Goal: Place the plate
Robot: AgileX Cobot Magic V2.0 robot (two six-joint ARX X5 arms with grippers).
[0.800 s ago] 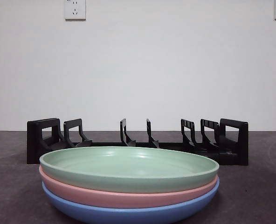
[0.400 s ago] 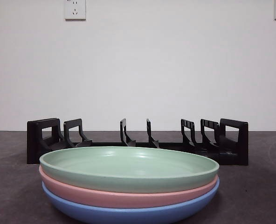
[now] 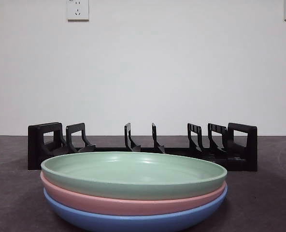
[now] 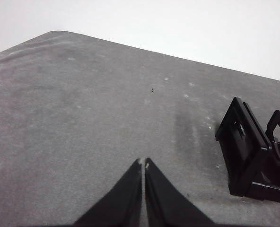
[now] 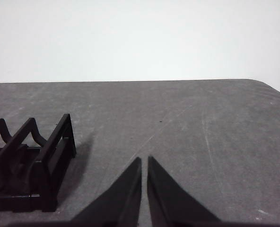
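Three plates are stacked near the front of the table: a green plate (image 3: 133, 171) on top, a pink plate (image 3: 128, 204) under it and a blue plate (image 3: 133, 221) at the bottom. Behind the stack stands a black slotted rack (image 3: 143, 145) with nothing in its slots. My left gripper (image 4: 144, 163) is shut and holds nothing, hovering over bare table beside the rack's end (image 4: 246, 149). My right gripper (image 5: 144, 161) is shut too, holding nothing, beside the rack's other end (image 5: 50, 156). Neither gripper shows in the front view.
The dark grey table (image 3: 268, 203) runs back to a white wall with two sockets (image 3: 78, 9). Its rounded corners show in both wrist views (image 4: 55, 35) (image 5: 253, 82).
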